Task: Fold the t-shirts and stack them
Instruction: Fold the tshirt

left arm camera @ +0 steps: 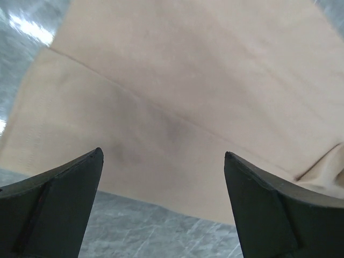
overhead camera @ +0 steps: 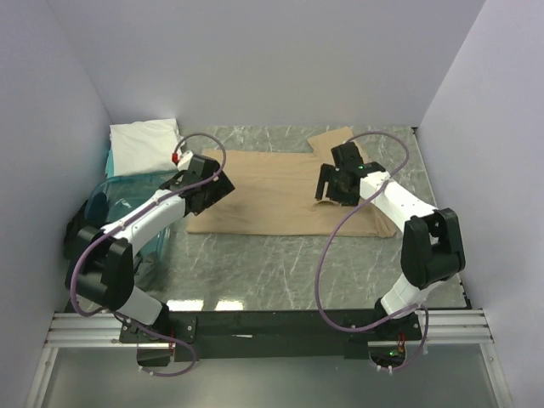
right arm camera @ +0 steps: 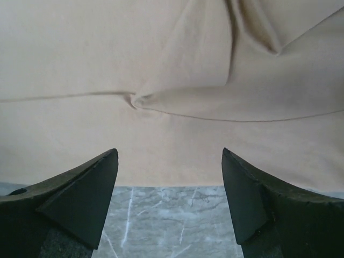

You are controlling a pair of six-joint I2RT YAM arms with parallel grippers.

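Observation:
A tan t-shirt [overhead camera: 272, 191] lies spread flat on the marble table [overhead camera: 272, 272]. My left gripper [overhead camera: 214, 184] hovers open over the shirt's left edge. In the left wrist view the gripper [left arm camera: 164, 154] is empty, with the tan shirt [left arm camera: 177, 80] and its near hem below. My right gripper [overhead camera: 333, 185] hovers open over the shirt's right part. In the right wrist view the gripper [right arm camera: 169, 151] is empty above the shirt [right arm camera: 107, 54], near its hem and a creased fold [right arm camera: 137, 100]. A folded white t-shirt [overhead camera: 144, 143] lies at the back left.
A clear teal bin [overhead camera: 112, 189] stands at the left, beside the left arm. White walls close in the table on three sides. Bare marble shows in front of the shirt in the left wrist view [left arm camera: 161, 236] and the right wrist view [right arm camera: 166, 220].

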